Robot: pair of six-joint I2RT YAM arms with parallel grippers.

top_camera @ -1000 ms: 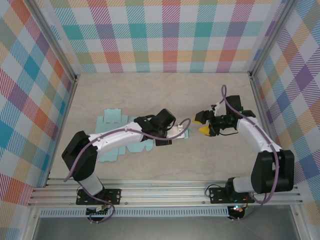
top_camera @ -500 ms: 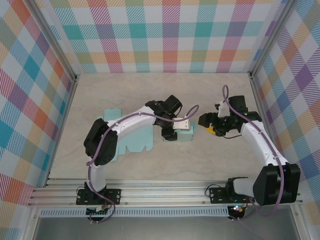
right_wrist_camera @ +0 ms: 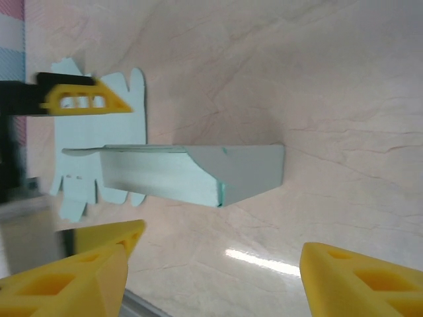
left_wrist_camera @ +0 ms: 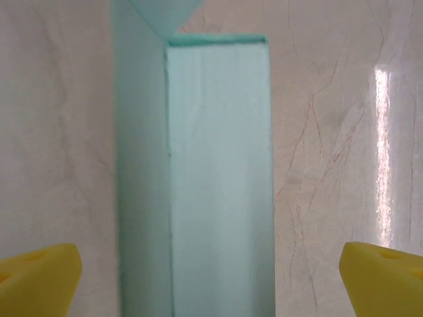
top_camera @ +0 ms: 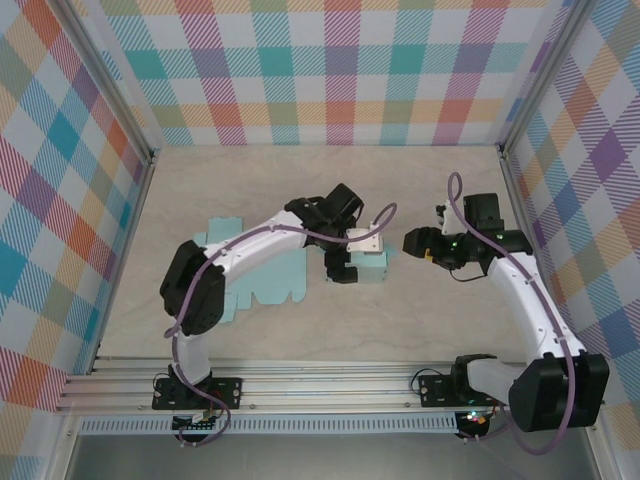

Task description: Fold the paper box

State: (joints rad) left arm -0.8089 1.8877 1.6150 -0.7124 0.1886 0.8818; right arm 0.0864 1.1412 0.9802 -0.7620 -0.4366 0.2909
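The paper box (top_camera: 262, 280) is light teal card, standing partly folded at the middle of the table, apart from the flat card at the left. My left gripper (top_camera: 349, 267) hovers over the box. In the left wrist view the box runs between its yellow fingertips (left_wrist_camera: 41, 277), which stand wide open and clear of it. My right gripper (top_camera: 417, 243) is open just right of the box. In the right wrist view the box lies beyond its spread fingers (right_wrist_camera: 73, 271), untouched.
Pale marble-patterned table top (top_camera: 430, 180) with plaid walls on three sides. Aluminium frame posts (top_camera: 148, 160) stand at the back corners and a rail (top_camera: 330, 385) runs along the near edge. One yellow finger of the left gripper (right_wrist_camera: 86, 100) shows above the flat card.
The left gripper has opened wide and let go of the box, which stays partly folded. The right gripper has drawn back a little to the right.
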